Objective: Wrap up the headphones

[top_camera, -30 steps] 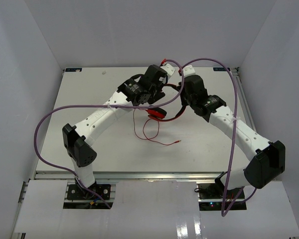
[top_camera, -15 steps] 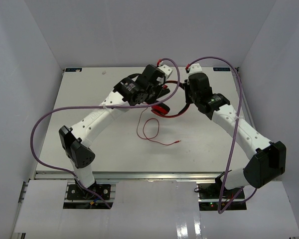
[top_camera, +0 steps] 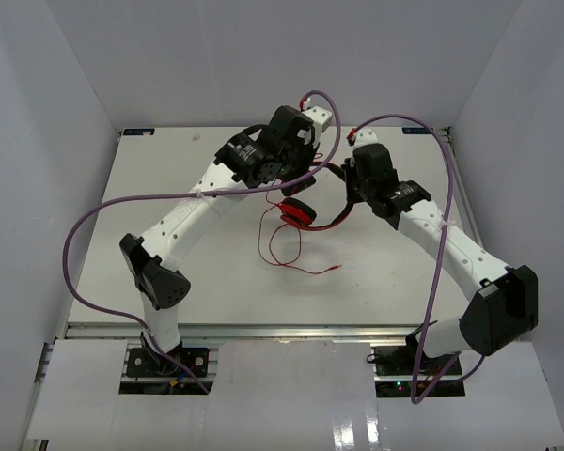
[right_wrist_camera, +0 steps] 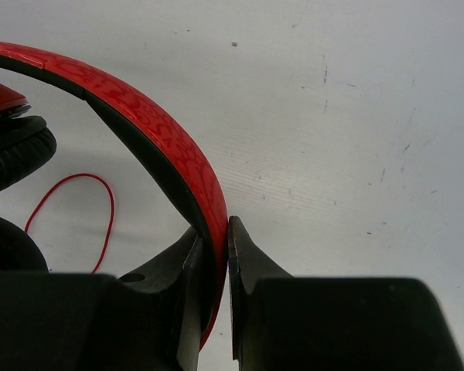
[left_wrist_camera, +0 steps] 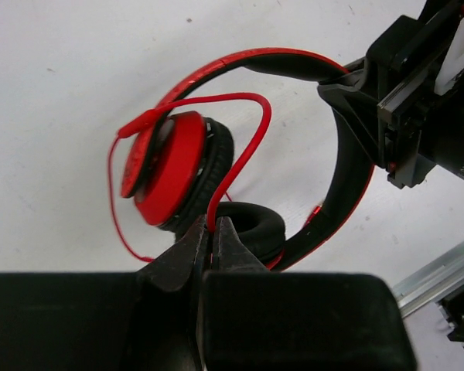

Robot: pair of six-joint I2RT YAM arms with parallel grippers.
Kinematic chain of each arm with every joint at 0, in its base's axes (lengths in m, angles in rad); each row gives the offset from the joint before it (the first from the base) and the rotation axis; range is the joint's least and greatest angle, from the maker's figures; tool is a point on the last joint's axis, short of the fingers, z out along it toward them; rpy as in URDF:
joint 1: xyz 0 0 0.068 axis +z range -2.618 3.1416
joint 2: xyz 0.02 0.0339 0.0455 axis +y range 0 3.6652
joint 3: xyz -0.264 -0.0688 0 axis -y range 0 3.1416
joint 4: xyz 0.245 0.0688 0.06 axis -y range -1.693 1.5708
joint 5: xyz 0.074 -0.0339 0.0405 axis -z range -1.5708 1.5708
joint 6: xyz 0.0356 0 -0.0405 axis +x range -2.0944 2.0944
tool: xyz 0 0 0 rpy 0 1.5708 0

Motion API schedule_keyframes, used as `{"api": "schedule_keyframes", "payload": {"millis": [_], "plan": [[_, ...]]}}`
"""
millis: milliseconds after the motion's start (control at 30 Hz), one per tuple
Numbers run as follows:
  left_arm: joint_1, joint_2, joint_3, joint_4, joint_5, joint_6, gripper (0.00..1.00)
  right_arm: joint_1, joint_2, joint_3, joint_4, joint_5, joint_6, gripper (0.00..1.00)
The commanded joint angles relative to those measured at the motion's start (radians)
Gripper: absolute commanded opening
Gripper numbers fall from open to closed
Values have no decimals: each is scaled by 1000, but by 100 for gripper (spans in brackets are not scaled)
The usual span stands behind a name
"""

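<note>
From my station, the left arm (top_camera: 183, 221) rises from its base at 7 o'clock on the top camera, bends at the elbow and reaches toward 1 o'clock, its wrist pitched down over the far middle of the table (top_camera: 169, 178). The right arm (top_camera: 451, 249) mirrors it: base at 5 o'clock, elbow out by the right edge, forearm running toward 10 o'clock. The two wrists nearly meet.

The headphones (top_camera: 301, 214) sit between them, just past the table's centre toward 12 o'clock. My left gripper (left_wrist_camera: 211, 232) is clenched on the thin red cord (left_wrist_camera: 243, 151); the fingertips meet with the cord pinched between them. From there the cord rises and loops over toward 10 o'clock to the red ear cup (left_wrist_camera: 170, 166), while the second cup's black pad (left_wrist_camera: 251, 224) lies just behind the fingertips.

My right gripper (right_wrist_camera: 216, 236) is clenched on the headband (right_wrist_camera: 151, 116), one finger on each side, the red outer face toward 1 o'clock and the black lining toward 7 o'clock.

The slack cord curls on the table toward 6 o'clock of the cups, and its plug (top_camera: 336, 268) lies at about 5 o'clock. Purple cables (top_camera: 85, 235) arc off each arm.
</note>
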Motion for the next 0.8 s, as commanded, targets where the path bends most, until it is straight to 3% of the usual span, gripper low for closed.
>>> {"api": "schedule_keyframes", "payload": {"millis": [0,333,600,767], "plan": [[1,37,29,-48,107,-67,0,1,-24,27,96,-54,86,8],[10,51,29,-56,124,-87,2,0,-8,45,92,-79,106,8],[10,2,-4,-48,296,-134,3,-50,16,63,95,-82,132,8],[9,-37,-51,-81,243,-124,6,-67,11,73,112,-78,136,8]]}}
